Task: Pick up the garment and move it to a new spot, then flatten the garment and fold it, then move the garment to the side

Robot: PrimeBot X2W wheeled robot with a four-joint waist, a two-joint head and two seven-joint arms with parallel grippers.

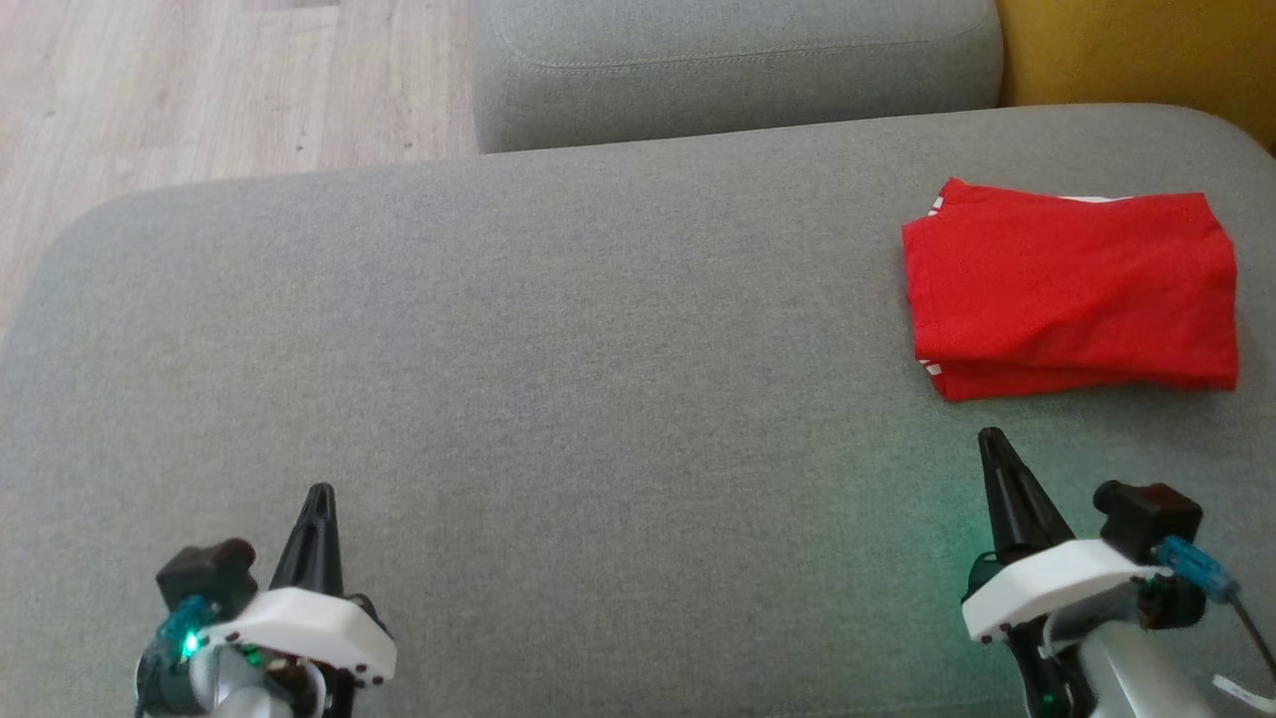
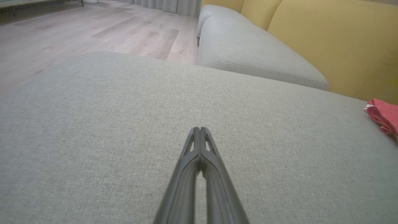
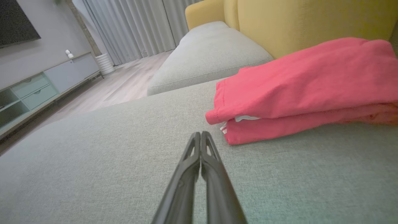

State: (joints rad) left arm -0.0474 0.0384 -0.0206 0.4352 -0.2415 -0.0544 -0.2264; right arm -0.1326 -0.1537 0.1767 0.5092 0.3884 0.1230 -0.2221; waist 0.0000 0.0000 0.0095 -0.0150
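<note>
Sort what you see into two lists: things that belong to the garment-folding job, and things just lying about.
Belongs to the job:
red garment, folded
left gripper, shut
right gripper, shut
grey seat under the garment

Just around:
second grey cushion
yellow backrest
wooden floor
curtains
cabinet

A broad grey seat cushion (image 1: 598, 399) carried everything. Beyond its far edge sat a second grey cushion (image 1: 738, 70), with a yellow backrest (image 1: 1136, 50) rising at the far right corner. Pale wooden floor (image 1: 199, 90) lay off the far left corner. Across the room hung grey curtains (image 3: 130, 25), beside a low cabinet (image 3: 46, 81) under a dark wall screen (image 3: 15, 21).
</note>
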